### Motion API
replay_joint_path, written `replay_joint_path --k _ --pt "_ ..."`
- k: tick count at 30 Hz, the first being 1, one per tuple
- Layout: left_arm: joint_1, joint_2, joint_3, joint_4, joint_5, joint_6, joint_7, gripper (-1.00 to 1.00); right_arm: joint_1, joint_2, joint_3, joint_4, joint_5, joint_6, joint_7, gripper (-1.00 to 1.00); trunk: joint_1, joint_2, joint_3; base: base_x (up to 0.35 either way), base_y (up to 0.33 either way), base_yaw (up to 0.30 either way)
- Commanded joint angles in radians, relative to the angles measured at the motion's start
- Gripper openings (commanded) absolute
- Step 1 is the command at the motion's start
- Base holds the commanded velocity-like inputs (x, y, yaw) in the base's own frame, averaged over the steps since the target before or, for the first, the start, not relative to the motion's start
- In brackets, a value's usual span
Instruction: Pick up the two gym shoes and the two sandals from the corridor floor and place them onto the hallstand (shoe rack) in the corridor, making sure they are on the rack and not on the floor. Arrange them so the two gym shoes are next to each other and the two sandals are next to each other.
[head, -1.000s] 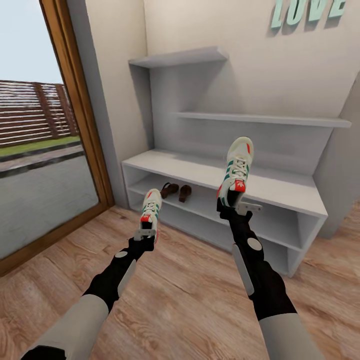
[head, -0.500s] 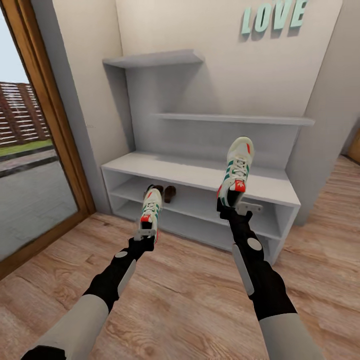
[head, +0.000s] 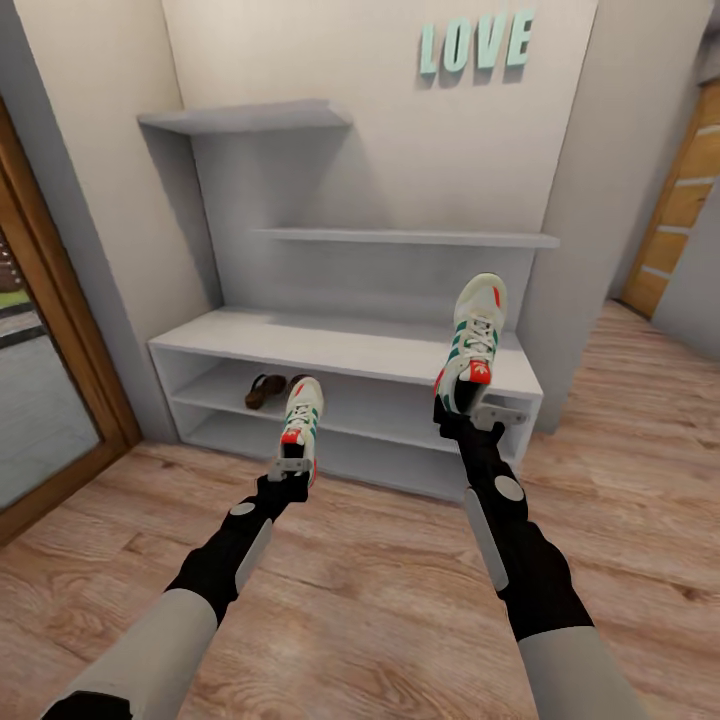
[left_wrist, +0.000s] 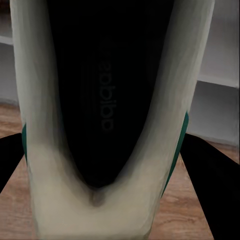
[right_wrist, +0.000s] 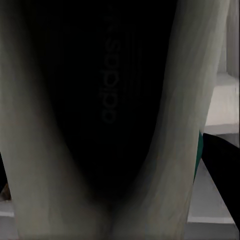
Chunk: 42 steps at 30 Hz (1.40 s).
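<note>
Camera turn is the only change since a moment ago: the hallstand (head: 340, 345) now sits more to the left, a wooden door (head: 675, 225) shows at far right, and both arms look the same. The left pincer (head: 291, 468) holds one gym shoe (head: 301, 418) low, the right pincer (head: 483, 413) holds the other gym shoe (head: 474, 340) high, toes up. The two sandals (head: 270, 389) lie side by side on the middle shelf, left end, with bare corridor floor (head: 380, 570) before the rack.
</note>
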Motion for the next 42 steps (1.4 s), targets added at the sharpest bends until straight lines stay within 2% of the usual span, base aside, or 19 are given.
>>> replay_joint_path --k 1,9,20,29,42 --pt "0.0 0.0 -0.001 -0.002 0.01 0.006 -0.002 -1.0 -0.001 0.0 0.002 -0.001 -0.01 0.003 -0.006 -1.0 0.0 0.0 -0.001 0.0 0.007 -0.278" --pt "0.0 0.0 -0.001 -0.002 0.01 0.006 -0.002 -1.0 -0.001 0.0 0.002 -0.001 -0.01 0.003 -0.006 -1.0 0.0 0.0 -0.001 0.0 0.131 -0.278" --pt "0.0 0.0 -0.001 -0.002 0.01 0.006 -0.002 -1.0 -0.001 0.0 0.002 -0.001 -0.011 0.003 -0.006 -1.0 0.0 0.0 -0.001 0.0 0.011 -0.253" --pt "0.0 0.0 -0.001 -0.002 0.01 0.006 -0.002 -1.0 -0.001 0.0 0.002 -0.001 -0.009 0.003 -0.006 -1.0 0.0 0.0 -0.001 0.0 0.006 -0.036" --pt "0.0 0.0 -0.001 -0.002 0.01 0.006 -0.002 -1.0 -0.001 0.0 0.002 -0.001 -0.004 0.005 -0.008 -1.0 0.0 0.0 -0.001 0.0 0.129 -0.001"
